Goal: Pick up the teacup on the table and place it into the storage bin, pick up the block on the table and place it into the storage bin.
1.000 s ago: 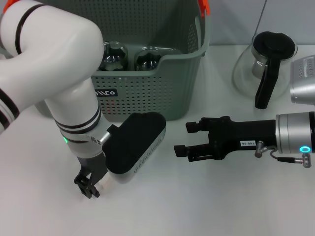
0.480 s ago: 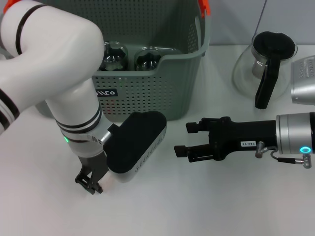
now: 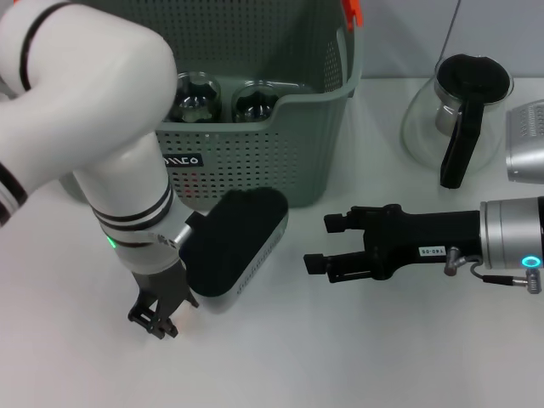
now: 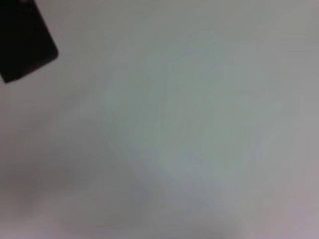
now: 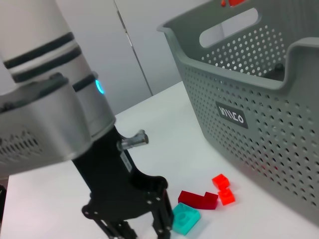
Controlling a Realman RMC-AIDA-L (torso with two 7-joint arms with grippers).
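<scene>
The storage bin, a grey-green perforated basket with an orange-red clip, stands at the back; it also shows in the right wrist view. Two glass teacups sit inside it. In front of the bin lie a teal block, a dark red block and two small orange-red blocks; my left arm hides them in the head view. My left gripper points down at the table, closed on a block. My right gripper hovers open and empty to the right.
A glass teapot with a black lid and handle stands at the back right, a metal object beside it. The left wrist's black camera housing sits between the bin and the left gripper.
The left gripper has shifted slightly over the table and the right arm has barely moved. The left gripper took hold of a block; nothing was let go.
</scene>
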